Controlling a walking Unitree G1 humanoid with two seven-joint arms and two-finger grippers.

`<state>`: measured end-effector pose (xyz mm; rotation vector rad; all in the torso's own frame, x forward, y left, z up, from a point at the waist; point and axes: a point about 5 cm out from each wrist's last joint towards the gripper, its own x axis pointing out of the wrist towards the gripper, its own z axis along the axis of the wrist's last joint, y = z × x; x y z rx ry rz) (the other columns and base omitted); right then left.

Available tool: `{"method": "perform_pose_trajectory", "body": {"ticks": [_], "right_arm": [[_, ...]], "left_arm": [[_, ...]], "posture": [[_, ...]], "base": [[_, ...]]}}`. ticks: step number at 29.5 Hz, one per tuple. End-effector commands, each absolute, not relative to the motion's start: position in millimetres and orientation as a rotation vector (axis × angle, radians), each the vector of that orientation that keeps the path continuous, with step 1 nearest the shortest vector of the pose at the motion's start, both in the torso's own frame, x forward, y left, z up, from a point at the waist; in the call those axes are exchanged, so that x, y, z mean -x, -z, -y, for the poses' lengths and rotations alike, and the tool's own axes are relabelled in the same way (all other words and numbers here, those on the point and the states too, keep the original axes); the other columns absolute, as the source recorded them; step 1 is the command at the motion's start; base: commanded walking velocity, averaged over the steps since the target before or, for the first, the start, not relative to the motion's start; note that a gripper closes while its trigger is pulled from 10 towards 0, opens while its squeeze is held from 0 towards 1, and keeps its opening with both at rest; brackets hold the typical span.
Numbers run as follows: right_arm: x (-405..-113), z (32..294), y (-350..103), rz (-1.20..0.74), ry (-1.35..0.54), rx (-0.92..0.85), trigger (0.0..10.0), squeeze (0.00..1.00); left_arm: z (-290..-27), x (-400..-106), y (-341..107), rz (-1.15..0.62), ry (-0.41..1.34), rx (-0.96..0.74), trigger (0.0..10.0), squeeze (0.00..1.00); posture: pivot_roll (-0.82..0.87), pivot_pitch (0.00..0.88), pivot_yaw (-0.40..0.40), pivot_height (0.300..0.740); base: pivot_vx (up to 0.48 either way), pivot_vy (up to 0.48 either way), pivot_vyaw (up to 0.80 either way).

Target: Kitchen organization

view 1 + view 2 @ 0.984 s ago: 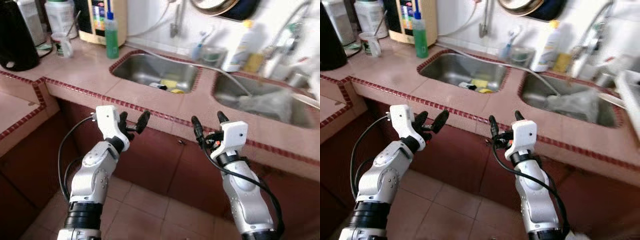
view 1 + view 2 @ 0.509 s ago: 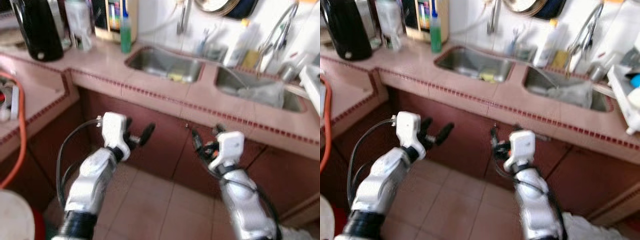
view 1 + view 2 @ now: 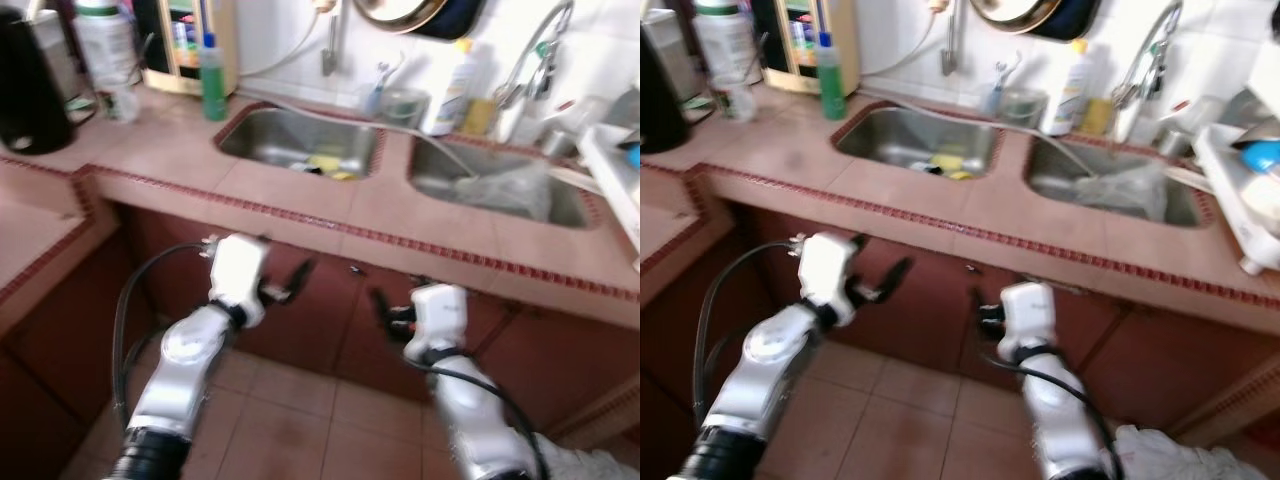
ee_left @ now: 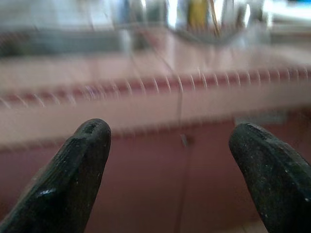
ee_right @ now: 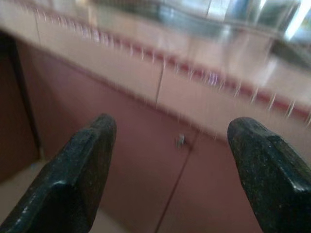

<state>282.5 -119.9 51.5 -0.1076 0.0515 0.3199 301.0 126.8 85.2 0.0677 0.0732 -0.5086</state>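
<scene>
A pink tiled counter [image 3: 300, 205] with a red trim runs across in front of me and holds two steel sinks. The left sink [image 3: 270, 135] has yellow and dark items in it; the right sink [image 3: 450, 170] holds a clear plastic bag [image 3: 510, 190]. A green bottle [image 3: 213, 80] stands left of the sinks. My left gripper [image 3: 285, 283] is open and empty before the brown cabinet doors [image 3: 330, 320]. My right gripper [image 3: 385, 305] is also open and empty, below the counter edge. In the wrist views both grippers [image 4: 170, 131] [image 5: 173, 125] face the cabinet doors.
A black kettle [image 3: 25, 85] and jars stand at the far left, where the counter turns a corner toward me. A white bottle [image 3: 450, 85] and a tap [image 3: 530, 50] are behind the sinks. A white dish rack [image 3: 615, 160] is at the right. Tiled floor [image 3: 330, 430] lies below.
The whole picture has shifted, so the camera moved. Of my two grippers, only the right one now sits lower, against the cabinet doors instead of the counter edge. Both stay open.
</scene>
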Motion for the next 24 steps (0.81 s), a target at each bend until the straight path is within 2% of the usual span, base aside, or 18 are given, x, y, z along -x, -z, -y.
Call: {"method": "perform_pose_trajectory", "body": {"ticks": [1,4,5,9,14,19,24], "right_arm": [[-276,136,-33,-0.124,-0.282,0.156,10.0,0.00],[-273,136,-23,-0.171,-0.290,0.161,10.0,0.00],[-265,139,-4,-0.259,-0.291,0.198,10.0,0.00],[-253,145,17,-0.372,-0.273,0.221,10.0,0.00],[-225,155,51,-0.587,-0.248,0.275,10.0,0.00],[-202,160,69,-0.719,-0.263,0.326,10.0,0.00],[-176,170,85,-0.847,-0.226,0.304,10.0,0.00]], "left_arm": [[-109,-296,-71,-0.106,0.581,-0.072,10.0,0.00],[-110,-293,-54,-0.165,0.577,-0.066,10.0,0.00],[-110,-285,-31,-0.246,0.582,-0.119,10.0,0.00],[-111,-273,-7,-0.347,0.586,-0.143,10.0,0.00],[-117,-243,34,-0.546,0.599,-0.257,10.0,0.00],[-126,-223,56,-0.689,0.545,-0.286,10.0,0.00],[-134,-203,71,-0.796,0.507,-0.296,10.0,0.00]], "posture": [[0.02,0.003,-0.079,0.740],[0.02,0.001,-0.078,0.740],[0.02,0.001,-0.073,0.740],[0.02,0.001,-0.071,0.740],[0.01,0.000,-0.068,0.740],[0.01,0.000,-0.067,0.740],[0.01,0.000,-0.068,0.740]], "base": [[0.000,0.000,0.00],[0.000,0.000,0.00],[0.000,0.000,0.00],[0.000,0.000,0.00],[0.000,0.000,0.00],[0.000,0.000,0.00],[0.000,0.000,0.00]]}}
